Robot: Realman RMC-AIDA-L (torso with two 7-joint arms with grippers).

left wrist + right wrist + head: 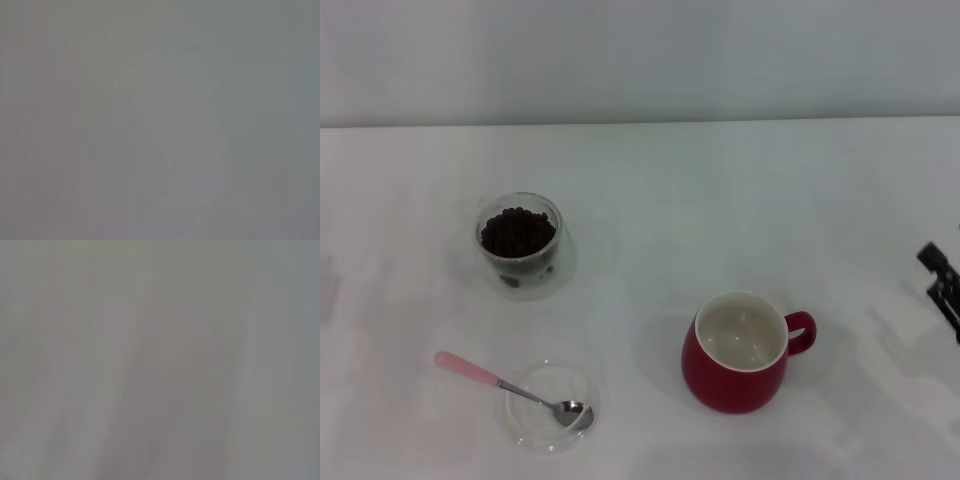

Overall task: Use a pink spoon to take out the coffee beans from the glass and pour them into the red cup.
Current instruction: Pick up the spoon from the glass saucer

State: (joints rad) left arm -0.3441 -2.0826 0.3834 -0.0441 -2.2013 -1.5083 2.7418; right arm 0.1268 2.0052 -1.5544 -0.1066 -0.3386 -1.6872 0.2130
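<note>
Grippers first: only the right gripper (940,285) shows, a dark piece at the right edge of the head view about mid-height, well apart from everything on the table; whether its fingers are spread or closed I cannot tell, and it holds nothing that can be seen. No part of the left gripper appears, and both wrist views give only a featureless grey. Nothing is in hand, so the task looks to be at its very start, with the spoon not yet picked up. The pink spoon (510,387) lies at lower left, its metal bowl resting in a shallow clear dish (526,423) and its pink handle sticking out over the table (720,190) toward the left. Up and left of centre stands the glass (520,245), heaped with coffee beans (517,230). The red cup (740,352) sits lower right of centre, empty, handle pointing right. Next, I judge, an arm must reach the handle and close on it cleanly, without tipping the dish.
</note>
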